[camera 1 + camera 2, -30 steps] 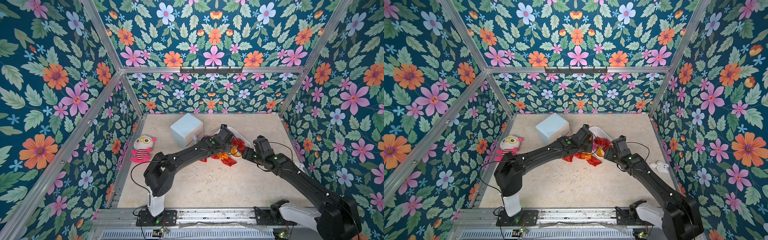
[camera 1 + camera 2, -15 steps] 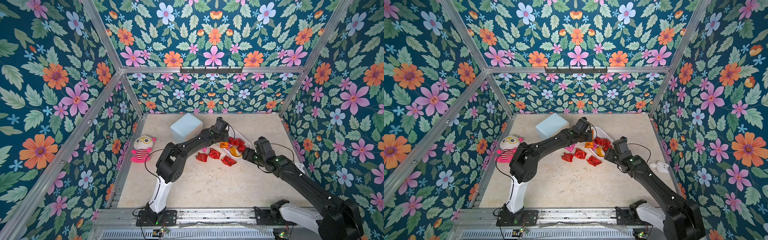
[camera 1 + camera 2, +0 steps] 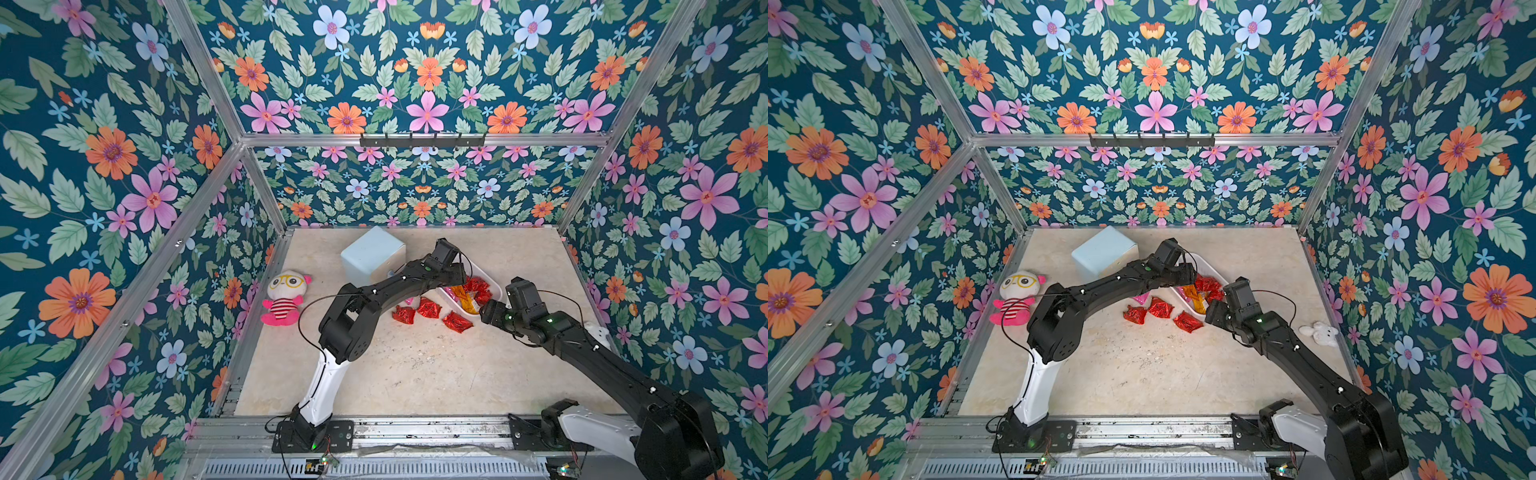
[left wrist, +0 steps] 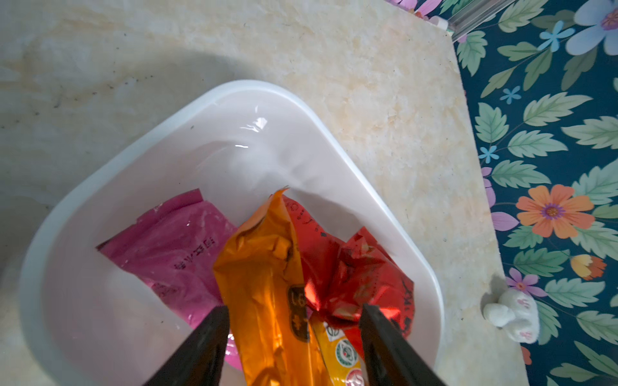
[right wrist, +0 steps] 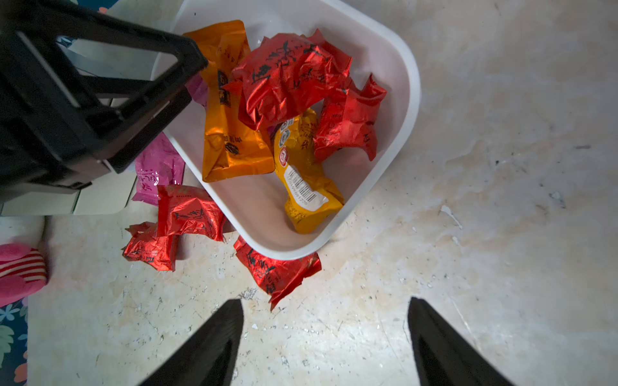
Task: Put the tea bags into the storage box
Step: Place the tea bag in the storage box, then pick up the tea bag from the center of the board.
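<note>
The white storage box [image 3: 494, 286] [image 3: 1200, 259] lies at the back right and holds several tea bags. In the right wrist view these are an orange one [image 5: 230, 133], two red ones [image 5: 287, 77] and a yellow one [image 5: 307, 180]. My left gripper [image 4: 294, 310] [image 3: 459, 273] hangs open over the box [image 4: 301, 100], and an orange bag [image 4: 264, 284] lies loose below its jaws beside a pink bag [image 4: 174, 250]. Three red bags [image 3: 404, 314] [image 3: 429, 307] [image 3: 456, 322] and a pink bag [image 3: 1142, 297] lie on the table. My right gripper [image 5: 326, 300] [image 3: 484, 309] is open and empty, just short of the red bag [image 5: 277, 270] at the box's corner.
A pale blue drawer cabinet [image 3: 372, 253] stands just left of the box, close to my left arm. A pink striped plush doll [image 3: 286, 297] sits by the left wall. A small white plush toy [image 3: 1318, 332] lies by the right wall. Floral walls enclose the table.
My left arm swung from the pile on the table to above the box, and its jaws went from shut to open. The right arm has barely moved.
</note>
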`<state>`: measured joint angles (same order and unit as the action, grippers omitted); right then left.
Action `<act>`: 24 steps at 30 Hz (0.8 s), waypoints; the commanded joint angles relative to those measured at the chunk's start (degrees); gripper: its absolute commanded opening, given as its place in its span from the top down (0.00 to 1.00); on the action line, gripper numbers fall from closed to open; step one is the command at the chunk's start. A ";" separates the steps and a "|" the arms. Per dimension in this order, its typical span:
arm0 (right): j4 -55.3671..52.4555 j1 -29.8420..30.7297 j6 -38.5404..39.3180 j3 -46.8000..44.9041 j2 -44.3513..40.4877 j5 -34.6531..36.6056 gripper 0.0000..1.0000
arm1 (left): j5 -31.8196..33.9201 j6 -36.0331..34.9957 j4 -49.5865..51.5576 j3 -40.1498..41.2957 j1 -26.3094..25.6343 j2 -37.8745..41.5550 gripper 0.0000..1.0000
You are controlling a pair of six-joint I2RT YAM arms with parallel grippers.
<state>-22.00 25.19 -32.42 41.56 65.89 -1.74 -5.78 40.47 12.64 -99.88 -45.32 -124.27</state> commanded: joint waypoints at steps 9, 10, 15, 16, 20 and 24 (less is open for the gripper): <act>7.44 5.27 -5.02 -2.31 3.93 -7.63 0.24 | 6.03 0.38 -4.76 13.28 1.10 14.74 0.29; 7.99 6.20 -5.50 -2.41 4.73 -7.75 0.24 | 6.41 0.59 -4.95 15.30 1.39 16.32 0.29; 11.57 7.61 -8.66 -4.53 8.08 -7.55 0.23 | 7.70 1.54 -5.25 25.26 1.95 23.46 0.29; 12.24 7.66 -9.31 -4.83 8.45 -7.28 0.22 | 7.96 2.04 -5.26 27.52 2.04 24.87 0.29; 13.99 7.62 -11.12 -5.32 9.24 -5.22 0.22 | 7.80 5.50 -6.67 36.16 2.03 30.02 0.29; 20.03 7.64 -13.32 -6.70 11.99 -7.07 0.24 | 7.74 8.86 -8.25 43.73 2.06 34.11 0.29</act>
<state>-7.07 32.73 -43.24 35.22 76.31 -8.47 1.48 46.26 6.46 -58.85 -43.27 -91.88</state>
